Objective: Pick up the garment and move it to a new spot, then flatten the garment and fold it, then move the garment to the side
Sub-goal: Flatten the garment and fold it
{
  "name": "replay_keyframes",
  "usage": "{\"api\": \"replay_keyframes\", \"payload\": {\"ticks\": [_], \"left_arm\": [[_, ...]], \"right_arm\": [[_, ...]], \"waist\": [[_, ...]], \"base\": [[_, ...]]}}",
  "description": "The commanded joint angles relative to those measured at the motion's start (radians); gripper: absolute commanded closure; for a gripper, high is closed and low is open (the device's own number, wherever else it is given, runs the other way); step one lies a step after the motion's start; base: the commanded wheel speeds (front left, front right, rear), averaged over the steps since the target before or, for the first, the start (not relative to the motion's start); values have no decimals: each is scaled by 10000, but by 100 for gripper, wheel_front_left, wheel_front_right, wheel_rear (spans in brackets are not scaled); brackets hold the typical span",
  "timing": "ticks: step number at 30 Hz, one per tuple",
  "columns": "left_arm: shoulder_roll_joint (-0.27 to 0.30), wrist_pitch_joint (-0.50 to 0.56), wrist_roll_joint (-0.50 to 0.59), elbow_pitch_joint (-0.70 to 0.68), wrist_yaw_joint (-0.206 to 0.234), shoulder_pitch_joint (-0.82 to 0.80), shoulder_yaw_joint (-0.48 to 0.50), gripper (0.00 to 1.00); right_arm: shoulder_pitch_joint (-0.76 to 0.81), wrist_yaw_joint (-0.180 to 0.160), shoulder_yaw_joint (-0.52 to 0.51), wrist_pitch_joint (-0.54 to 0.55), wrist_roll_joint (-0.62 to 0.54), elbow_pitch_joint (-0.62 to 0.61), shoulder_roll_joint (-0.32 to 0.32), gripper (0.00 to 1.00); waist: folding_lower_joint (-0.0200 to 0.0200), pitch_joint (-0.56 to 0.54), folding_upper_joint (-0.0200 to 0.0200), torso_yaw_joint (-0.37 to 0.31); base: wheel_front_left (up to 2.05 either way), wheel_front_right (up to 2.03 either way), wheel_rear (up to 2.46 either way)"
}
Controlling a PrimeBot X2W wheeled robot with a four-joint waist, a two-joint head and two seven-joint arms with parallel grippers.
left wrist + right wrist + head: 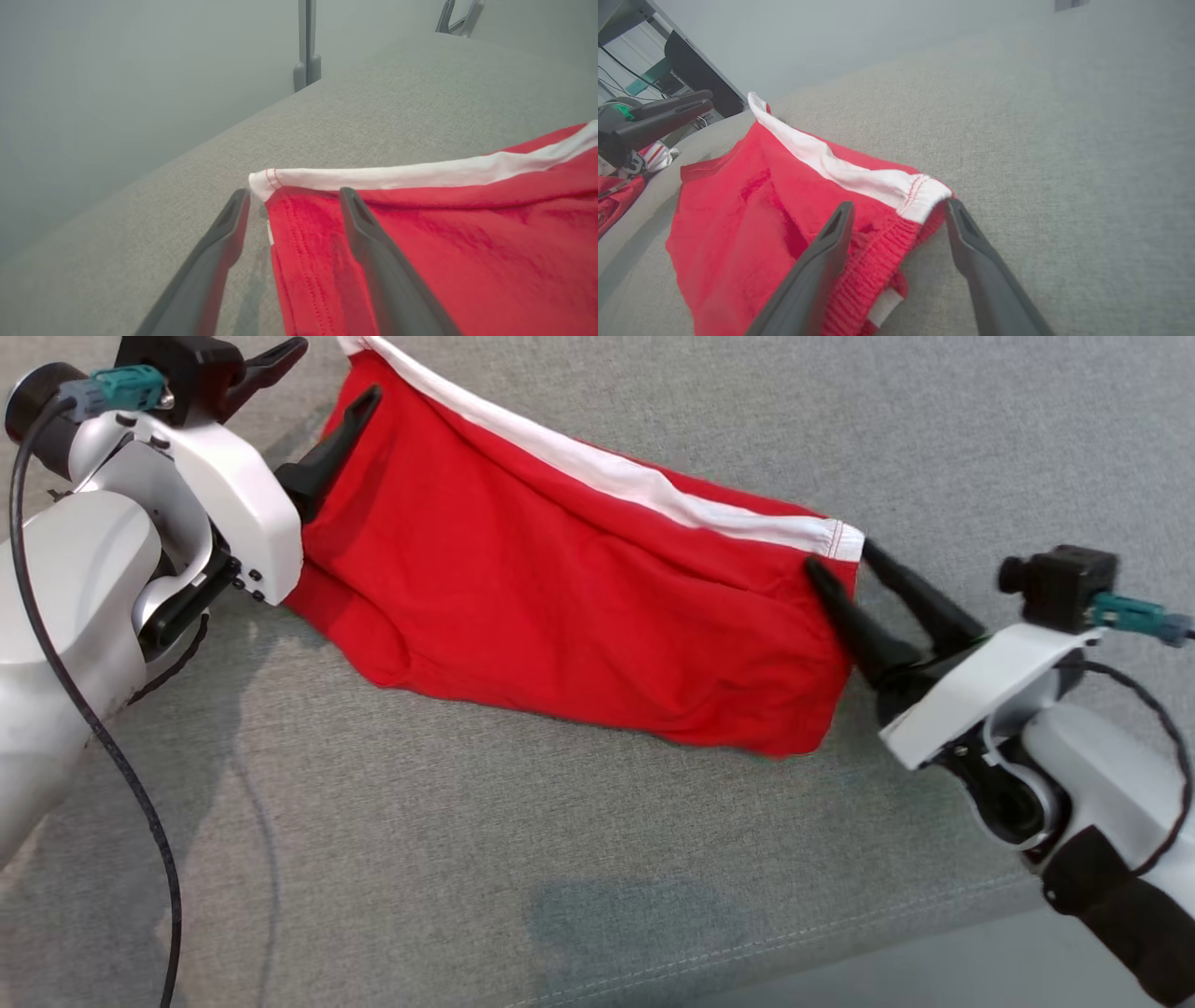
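Here, on the grey cushion (pixel 597 859), find the garment (pixel 560 588), red with a white band (pixel 597 467) along its far edge, stretched out between both arms. At its left end, see the left gripper (pixel 341 367) spread wide, clamping nothing: one finger (pixel 327 448) over the red cloth, the other over bare cushion. From the left wrist, note the stitched corner (pixel 264 179) sitting in the gap between those fingers. At the right end, meet the right gripper (pixel 838 553) likewise parted, holding nothing, straddling the white-tipped waistband corner (pixel 924 193), one finger on the gathered red hem, the other on bare cushion.
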Motion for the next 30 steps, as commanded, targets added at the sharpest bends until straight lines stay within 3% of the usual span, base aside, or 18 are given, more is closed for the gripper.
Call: {"api": "replay_keyframes", "payload": {"ticks": [1,12,19,22,30], "left_arm": [[246,-194,-18,10,13,-84,317,0],[-89,-857,-864,550,13,1399,754,0],[-511,-870,-348,456,37,2470,2444,0],[-911,-871,278,333,138,3435,3755,0],[-1782,-872,1443,805,113,4418,5164,0]], "right_arm": [[559,-30,-268,-131,-126,-158,-297,0],[1937,-30,-1781,-131,-1061,-65,-393,0],[2396,-30,-2199,-131,-1366,-159,-286,0],[2604,-30,-2350,-131,-1535,-183,-173,0],[2781,-30,-2222,-131,-1665,-100,-62,0]], "waist": [[0,-195,0,154],[0,-1324,0,746],[0,-1480,0,961],[0,-1552,0,1015],[0,-1490,0,923]], "base": [[0,0,0],[0,0,0],[0,0,0],[0,0,0],[0,0,0]]}}
